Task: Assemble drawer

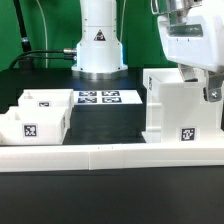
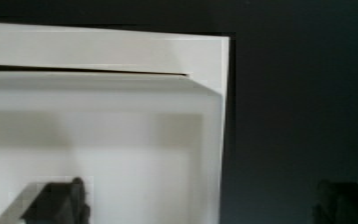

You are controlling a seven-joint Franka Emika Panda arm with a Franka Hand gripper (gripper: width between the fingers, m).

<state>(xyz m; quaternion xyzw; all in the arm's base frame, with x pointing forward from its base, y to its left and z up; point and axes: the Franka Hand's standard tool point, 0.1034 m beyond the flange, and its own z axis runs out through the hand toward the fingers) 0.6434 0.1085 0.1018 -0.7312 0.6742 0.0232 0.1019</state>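
Note:
The white drawer housing (image 1: 175,105) stands upright at the exterior view's right, a square tag on its front face. Two small white trays (image 1: 35,118) sit close together at the exterior view's left, the front one tagged. My gripper (image 1: 209,93) hangs over the housing's top right edge. In the wrist view the housing's top corner (image 2: 158,60) fills the left part of the picture. My gripper (image 2: 202,205) is open. One dark finger (image 2: 55,200) is over the white part and the other (image 2: 345,205) is over the dark table, so the housing's side wall lies between them.
The marker board (image 1: 100,98) lies flat in the middle, in front of the robot base (image 1: 98,45). A long low white border wall (image 1: 110,156) runs along the front. Black cables lie at the back left.

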